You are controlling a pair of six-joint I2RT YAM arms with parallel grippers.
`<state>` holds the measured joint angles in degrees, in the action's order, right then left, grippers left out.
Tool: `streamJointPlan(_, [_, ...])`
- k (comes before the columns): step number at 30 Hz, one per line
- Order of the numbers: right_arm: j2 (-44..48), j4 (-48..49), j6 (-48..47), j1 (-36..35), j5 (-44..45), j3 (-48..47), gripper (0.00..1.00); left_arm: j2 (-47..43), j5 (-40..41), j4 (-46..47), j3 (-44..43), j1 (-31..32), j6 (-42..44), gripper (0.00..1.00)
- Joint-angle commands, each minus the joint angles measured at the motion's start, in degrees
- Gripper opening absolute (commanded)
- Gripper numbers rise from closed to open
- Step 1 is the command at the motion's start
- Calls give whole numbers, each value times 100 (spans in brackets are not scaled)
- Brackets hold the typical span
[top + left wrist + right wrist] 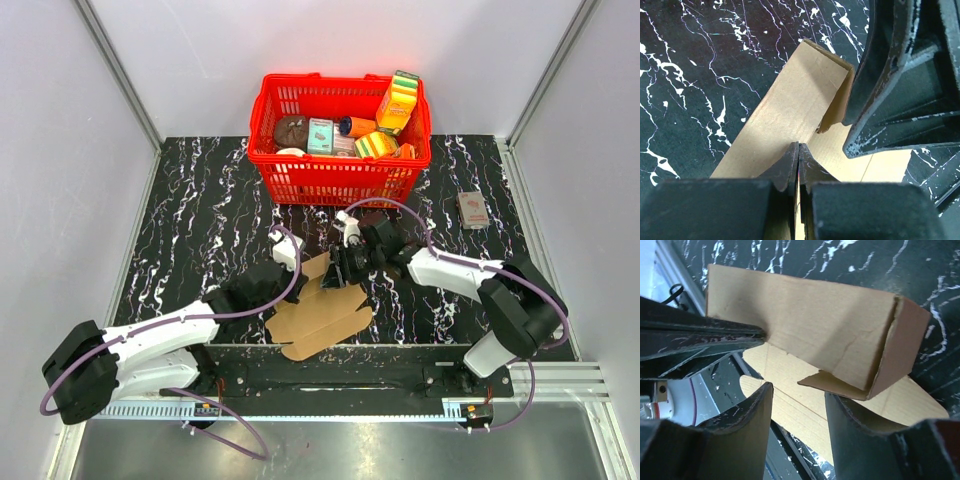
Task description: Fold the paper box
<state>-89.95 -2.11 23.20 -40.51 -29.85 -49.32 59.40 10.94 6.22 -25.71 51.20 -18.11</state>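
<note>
The paper box [325,322] is a brown cardboard sheet lying flat at the table's near middle, with one long side wall [815,315] folded upright and an end flap [900,350] bent round its corner. My left gripper [798,148] is shut on the lower edge of that upright wall [790,100], reaching in from the left [298,288]. My right gripper [799,392] stands open just over the flat panel, beside a small loose tab [832,382], with nothing between its fingers. In the top view it hangs over the sheet's far end [332,276].
A red basket [340,182] holding several colourful packets stands just behind both grippers. A small red packet [472,210] lies at the right on the black marbled table [200,220]. The metal rail [340,378] runs along the near edge under the sheet's front tabs.
</note>
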Motion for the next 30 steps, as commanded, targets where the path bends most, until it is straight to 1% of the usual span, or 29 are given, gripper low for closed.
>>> streamJointPlan(1, [48, 1150, -26, -53, -863, 212, 52, -60, -48, 90, -30, -22, -105, 0])
streamJointPlan(2, [57, 1308, -17, -45, -935, 282, 52, -51, -48, 81, -30, -31, -114, 0])
streamJointPlan(5, [232, 1292, -122, -45, -979, 344, 54, -51, -48, 73, -30, -31, -123, 0])
streamJointPlan(7, [468, 994, -245, -53, -857, 327, 56, -51, -48, 64, -21, -31, -131, 0])
streamJointPlan(11, [952, 274, -650, -53, -242, 195, 60, -60, -22, 37, -39, -31, -114, 0])
streamJointPlan(12, [1040, -128, -702, -53, -84, 169, 60, -51, -13, 20, -48, -31, -105, 0])
streamJointPlan(13, [1233, -280, -790, -45, 257, 125, 61, -60, -13, 20, -65, -31, -105, 0])
streamJointPlan(15, [1444, -683, -843, -44, 662, 107, 63, -77, 5, -7, -65, -31, -96, 0])
streamJointPlan(18, [1866, -1079, -826, -45, 1663, 159, 68, -104, 22, -7, -83, -31, -70, 0])
streamJointPlan(19, [2007, -1194, -739, -36, 2284, 160, 69, -112, 22, -24, -74, -31, -79, 0])
streamJointPlan(21, [2087, -1553, -642, -45, 2841, 151, 69, -112, 22, -33, -92, -31, -79, 0])
streamJointPlan(22, [2061, -1660, -572, -36, 3314, 142, 69, -121, 22, -24, -92, -31, -79, 0])
streamJointPlan(23, [2017, -1731, -562, -27, 3466, 151, 68, -130, 22, -42, -100, -22, -79, 0])
streamJointPlan(25, [1790, -1793, -562, -27, 3643, 168, 66, -139, 31, -51, -100, -31, -79, 0])
streamJointPlan(27, [1596, -1784, -562, -27, 3626, 168, 64, -174, 48, -103, -135, -31, -61, 0])
streamJointPlan(29, [1446, -1513, -623, -36, 3390, 317, 64, -200, 49, -164, -162, -31, -44, 0])
streamJointPlan(30, [1445, -1120, -659, -36, 3293, 405, 64, -218, 66, -173, -171, -31, -35, 0])
